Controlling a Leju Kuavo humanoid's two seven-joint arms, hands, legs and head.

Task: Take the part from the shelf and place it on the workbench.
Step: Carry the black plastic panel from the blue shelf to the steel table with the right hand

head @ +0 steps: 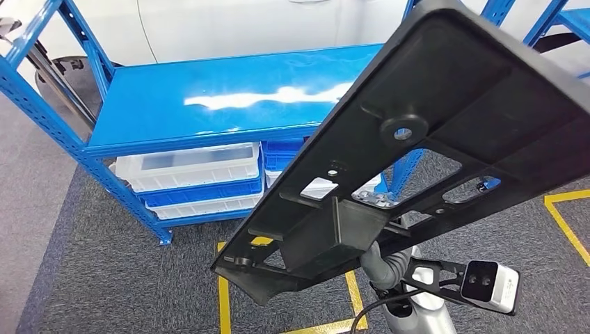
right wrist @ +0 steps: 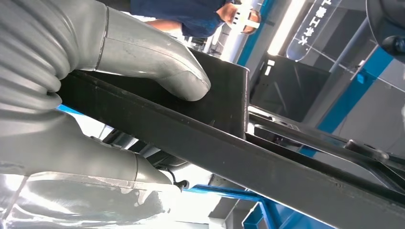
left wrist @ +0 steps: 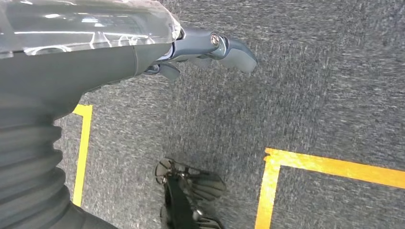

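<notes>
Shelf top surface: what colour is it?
Glossy blue shelf top, best seen in the head view.

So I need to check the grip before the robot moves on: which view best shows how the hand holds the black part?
The right wrist view: there the right hand clamps the black part, thumb on its upper face. The head view shows most of the part but little of the hand. The left wrist view shows carpet.
</notes>
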